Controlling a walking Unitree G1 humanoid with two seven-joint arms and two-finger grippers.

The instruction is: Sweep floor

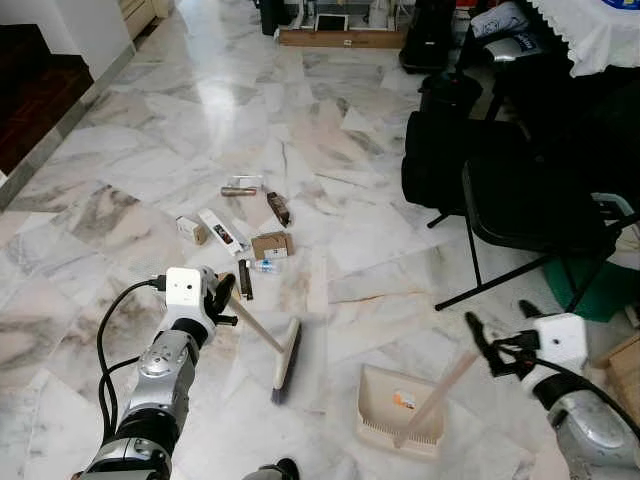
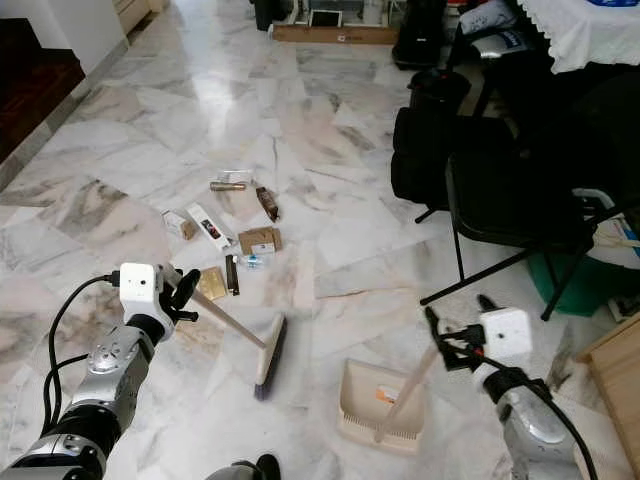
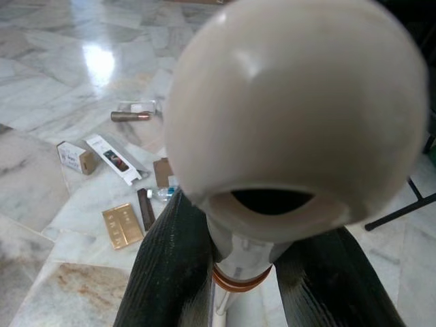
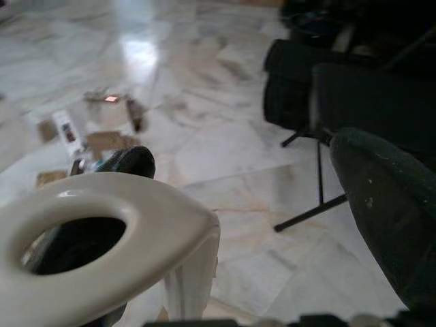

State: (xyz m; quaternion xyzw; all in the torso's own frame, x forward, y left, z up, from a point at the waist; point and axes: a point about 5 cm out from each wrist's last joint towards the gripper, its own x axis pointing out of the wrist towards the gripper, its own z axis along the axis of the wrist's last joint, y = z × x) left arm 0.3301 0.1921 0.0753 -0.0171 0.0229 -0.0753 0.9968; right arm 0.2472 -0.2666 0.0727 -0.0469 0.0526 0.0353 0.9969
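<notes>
The left gripper (image 1: pixel 226 298) has its jaws closed on the upper end of the broom handle (image 1: pixel 262 332); in the left wrist view the two black fingers (image 3: pixel 170 272) press against either side of the cream shaft just below its rounded knob (image 3: pixel 300 116). The handle slants down and away from this grip to the broom head (image 1: pixel 287 361), whose bristles rest on the marble floor (image 1: pixel 200 130) directly ahead of the robot. The right gripper (image 1: pixel 483 338) has its jaws open beside the long cream handle (image 1: pixel 440 392) of the dustpan (image 1: pixel 400 412), and the right wrist view shows the handle's looped end (image 4: pixel 102 238) in front of the left finger, with the gap between the fingers empty. The dustpan sits flat on the floor just right of the broom head, its handle leaning up to the right.

Beyond the broom head lies a scatter of small litter: a thin dark strip (image 1: pixel 246 279) nearest the left gripper, a gold flat packet (image 2: pixel 211 283), a brown cardboard piece (image 1: pixel 271 244), a long white box (image 1: pixel 223 232), a small carton (image 1: pixel 192 230), a dark bar (image 1: pixel 278 208) and a metallic tube (image 1: pixel 239 190) farthest away. To the right stand a black folding chair (image 1: pixel 530 215) and black bags (image 1: pixel 440 150). A dark wooden step (image 1: pixel 35 90) borders the floor's far left edge.
</notes>
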